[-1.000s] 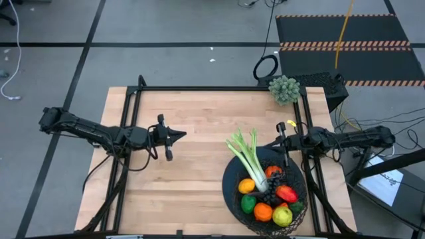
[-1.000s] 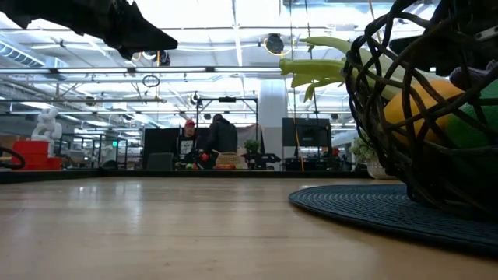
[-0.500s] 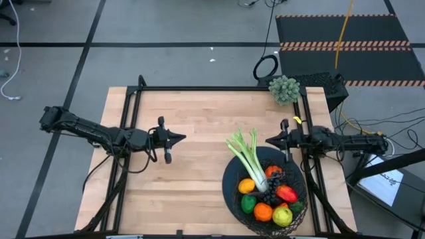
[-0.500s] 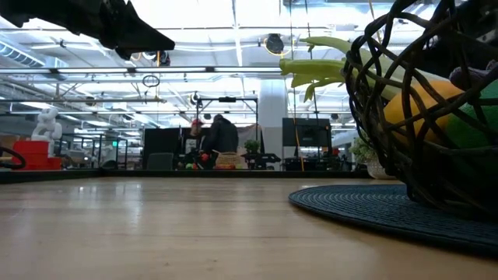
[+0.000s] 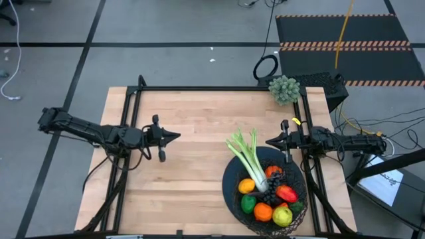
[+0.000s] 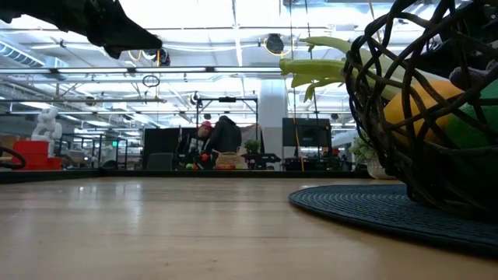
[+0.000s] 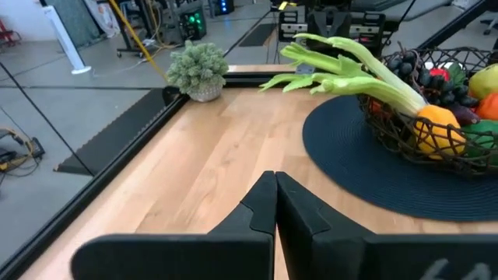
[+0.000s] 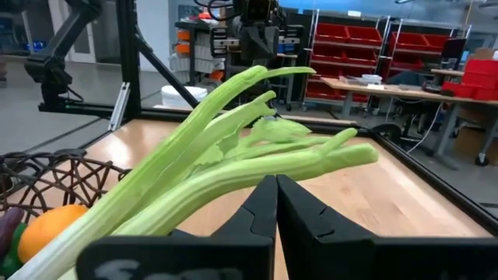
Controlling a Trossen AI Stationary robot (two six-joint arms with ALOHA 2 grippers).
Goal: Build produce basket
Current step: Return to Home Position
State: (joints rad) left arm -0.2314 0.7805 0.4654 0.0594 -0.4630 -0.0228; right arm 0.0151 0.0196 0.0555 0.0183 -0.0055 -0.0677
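Observation:
The basket (image 5: 230,192), a round black wire bowl, stands on a dark round mat (image 7: 350,152) at the table's near right. It holds the produce: an orange (image 5: 263,211), dark grapes (image 5: 269,197) and other fruits. A long celery stalk (image 5: 247,157) leans over the basket's far-left rim, its leaves above the wood. My left gripper (image 5: 178,136) hovers shut over the table's left half, pointing right, past the basket's far side. My right gripper (image 5: 267,141) is shut and level just beyond the basket's far rim, with the celery (image 8: 233,163) in front of it. Neither holds anything.
A grey-green bumpy clump (image 5: 284,89) sits at the table's far right corner. A black frame rail (image 5: 219,88) runs along the far edge. Bare wood lies between the left gripper and the mat. People show in the room beyond the table (image 6: 214,136).
My right arm has dipped a little, and its gripper has tipped to level, still shut. The basket and the produce have not moved.

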